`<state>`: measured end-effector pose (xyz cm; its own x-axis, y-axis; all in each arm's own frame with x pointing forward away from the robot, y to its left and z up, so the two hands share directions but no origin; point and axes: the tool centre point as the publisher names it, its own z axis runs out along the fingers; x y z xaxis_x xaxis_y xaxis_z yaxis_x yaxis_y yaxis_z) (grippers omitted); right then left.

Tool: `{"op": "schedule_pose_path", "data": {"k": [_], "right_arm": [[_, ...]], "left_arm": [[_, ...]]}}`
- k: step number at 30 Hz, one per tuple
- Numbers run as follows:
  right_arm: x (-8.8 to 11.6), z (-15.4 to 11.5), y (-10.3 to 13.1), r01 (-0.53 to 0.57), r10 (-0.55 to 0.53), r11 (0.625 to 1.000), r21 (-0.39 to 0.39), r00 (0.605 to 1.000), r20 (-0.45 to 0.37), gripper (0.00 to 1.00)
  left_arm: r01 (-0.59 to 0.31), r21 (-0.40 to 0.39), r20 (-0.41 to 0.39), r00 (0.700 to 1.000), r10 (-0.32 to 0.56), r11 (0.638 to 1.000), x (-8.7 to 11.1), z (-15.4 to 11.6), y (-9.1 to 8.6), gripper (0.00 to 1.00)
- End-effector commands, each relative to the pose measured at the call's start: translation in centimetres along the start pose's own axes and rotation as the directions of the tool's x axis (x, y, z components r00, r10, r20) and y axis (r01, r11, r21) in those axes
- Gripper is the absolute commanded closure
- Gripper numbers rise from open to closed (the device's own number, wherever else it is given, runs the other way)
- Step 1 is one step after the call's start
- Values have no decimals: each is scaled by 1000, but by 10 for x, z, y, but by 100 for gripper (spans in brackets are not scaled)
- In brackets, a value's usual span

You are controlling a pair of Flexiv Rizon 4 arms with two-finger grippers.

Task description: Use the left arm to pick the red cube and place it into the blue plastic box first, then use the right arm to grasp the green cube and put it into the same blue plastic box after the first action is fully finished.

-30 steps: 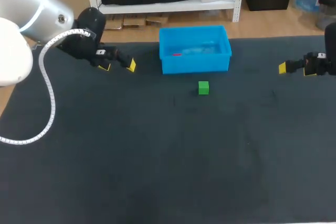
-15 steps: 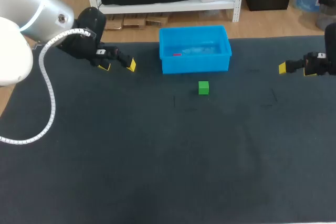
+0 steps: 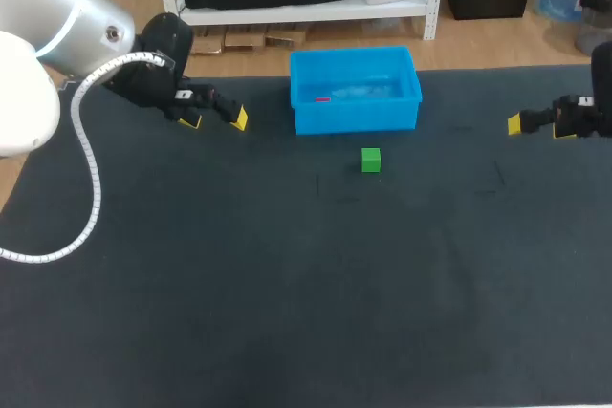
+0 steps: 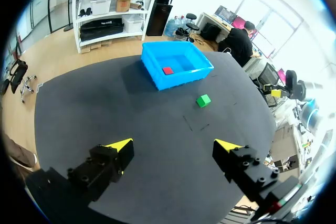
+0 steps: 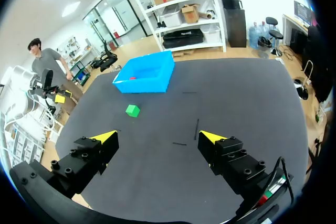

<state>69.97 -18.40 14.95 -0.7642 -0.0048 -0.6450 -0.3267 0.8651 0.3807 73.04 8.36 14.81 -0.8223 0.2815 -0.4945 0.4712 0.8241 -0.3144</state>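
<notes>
My left tool (image 3: 215, 119) hangs released beside the blue plastic box (image 3: 354, 118), and the red cube (image 3: 322, 98) lies inside it. The green cube (image 3: 371, 160) sits on the desk (image 3: 287, 284) just before the box. My right tool (image 3: 538, 125), spread wide and empty, is well apart. I judge the risk is an off-centre approach shoving the cube against the box wall.

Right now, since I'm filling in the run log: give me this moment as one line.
red cube: in blue plastic box | green cube: on table | left gripper: open | right gripper: open
</notes>
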Motion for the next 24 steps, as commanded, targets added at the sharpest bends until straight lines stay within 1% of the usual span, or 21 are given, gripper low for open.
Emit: {"op": "schedule_pose_path", "data": {"k": [1,5,19,24], "right_arm": [[-5,4,6,11,-11,1000,19,1000,-17,0],[-8,6,12,30,-27,998,49,998,-49,0],[-13,20,27,4,13,994,113,988,-154,0],[-16,25,31,18,12,989,145,980,-200,0]], "left_arm": [[0,1,0,1000,0,1000,0,-1,0,0],[0,1,0,1000,0,1000,0,-1,0,0],[0,1,0,1000,0,1000,0,-1,0,0],[0,1,0,1000,0,1000,0,-1,0,0]]}}
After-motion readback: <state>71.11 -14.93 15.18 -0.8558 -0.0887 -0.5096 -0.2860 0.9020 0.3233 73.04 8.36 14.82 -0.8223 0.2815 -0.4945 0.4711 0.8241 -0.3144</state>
